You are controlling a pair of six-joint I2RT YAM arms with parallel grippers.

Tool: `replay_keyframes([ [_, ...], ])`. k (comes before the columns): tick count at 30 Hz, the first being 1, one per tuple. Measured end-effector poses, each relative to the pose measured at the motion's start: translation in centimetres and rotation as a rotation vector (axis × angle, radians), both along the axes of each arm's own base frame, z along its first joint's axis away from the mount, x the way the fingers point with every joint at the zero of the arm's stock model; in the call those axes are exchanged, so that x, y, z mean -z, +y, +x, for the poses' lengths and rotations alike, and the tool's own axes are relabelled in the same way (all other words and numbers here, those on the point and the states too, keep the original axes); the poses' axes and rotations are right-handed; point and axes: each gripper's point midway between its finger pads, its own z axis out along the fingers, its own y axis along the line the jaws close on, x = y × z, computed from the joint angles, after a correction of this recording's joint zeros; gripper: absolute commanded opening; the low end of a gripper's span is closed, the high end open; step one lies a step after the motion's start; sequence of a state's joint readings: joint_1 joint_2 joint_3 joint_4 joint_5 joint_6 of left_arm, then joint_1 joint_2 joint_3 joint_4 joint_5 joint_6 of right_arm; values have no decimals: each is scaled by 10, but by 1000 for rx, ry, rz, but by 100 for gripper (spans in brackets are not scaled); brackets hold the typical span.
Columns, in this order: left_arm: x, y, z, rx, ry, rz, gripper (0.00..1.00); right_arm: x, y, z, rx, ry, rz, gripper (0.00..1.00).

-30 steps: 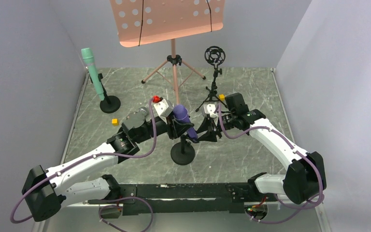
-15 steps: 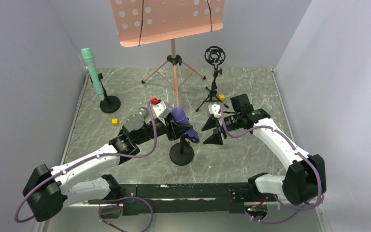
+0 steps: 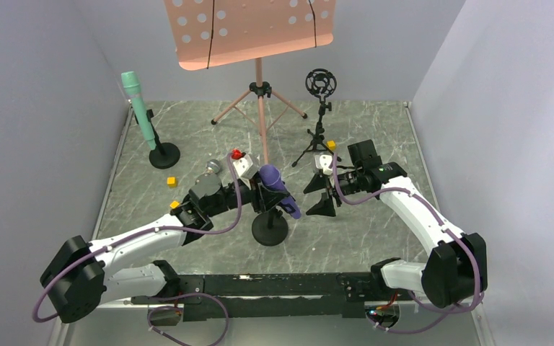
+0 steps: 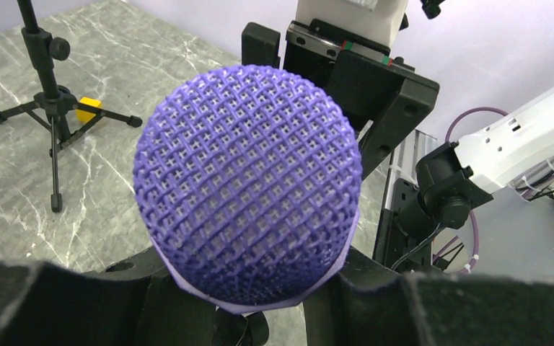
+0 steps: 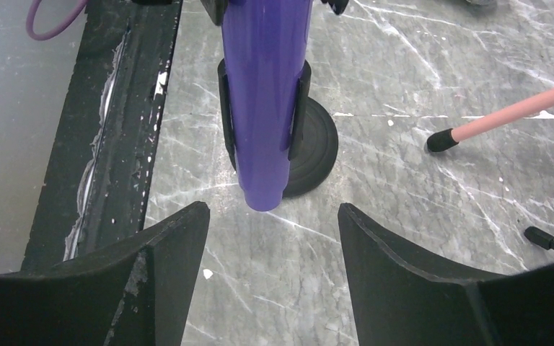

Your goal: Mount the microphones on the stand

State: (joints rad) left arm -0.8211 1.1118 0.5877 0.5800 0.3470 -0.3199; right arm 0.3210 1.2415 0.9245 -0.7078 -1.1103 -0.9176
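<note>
So: right gripper [image 3: 315, 196] has let go, purple microphone [image 3: 280, 191] sits in the centre stand [image 3: 270, 229]

Over the last second I spread my right jaws wide and backed off to the right of the centre stand. Nothing is between them now. The purple microphone slid further down, slanted, barrel held in the stand's clip [image 5: 297, 108], tail end poking out below it. My left gripper [image 3: 265, 189] is still clamped narrow on it just under the mesh head. Reads to me as seated, so the left can likely release next. The green microphone [image 3: 138, 108] is already up on its own stand, far left and behind the centre stand. Silver one: can't place it for sure. The surface is a grey-green marble-look table [image 3: 382, 144], looks hard and slick, with small yellow blocks [image 3: 172, 182] on it. Pale lilac walls [image 3: 36, 108] box it in. A pink music stand [image 3: 252, 29] and a black shock mount [image 3: 321, 83] stand behind the centre stand
</note>
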Motion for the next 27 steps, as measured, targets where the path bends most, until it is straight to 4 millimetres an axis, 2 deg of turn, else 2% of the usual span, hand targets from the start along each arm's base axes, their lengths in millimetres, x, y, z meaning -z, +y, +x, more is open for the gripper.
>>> replay_keyframes([
  [16, 32, -5, -6, 42, 42, 9, 0, -3, 2, -2, -15, 1, 20, 78],
  [18, 32, -5, -6, 41, 47, 7, 5, -3, 2, -3, -17, 2, 22, 80],
  [19, 32, -4, -6, 39, 50, 6, 10, -3, 2, -3, -18, 3, 23, 80],
  [20, 32, -4, -6, 37, 53, 7, 18, -3, 2, -3, -18, 4, 24, 81],
  [24, 31, -2, -6, 25, 73, 9, 63, -2, 3, -6, -24, 14, 32, 85],
  [26, 37, 2, -5, 4, 108, 28, 80, -1, 3, -7, -22, 24, 34, 86],
  [27, 39, 4, -4, -8, 123, 36, 85, -1, 3, -8, -21, 28, 35, 87],
])
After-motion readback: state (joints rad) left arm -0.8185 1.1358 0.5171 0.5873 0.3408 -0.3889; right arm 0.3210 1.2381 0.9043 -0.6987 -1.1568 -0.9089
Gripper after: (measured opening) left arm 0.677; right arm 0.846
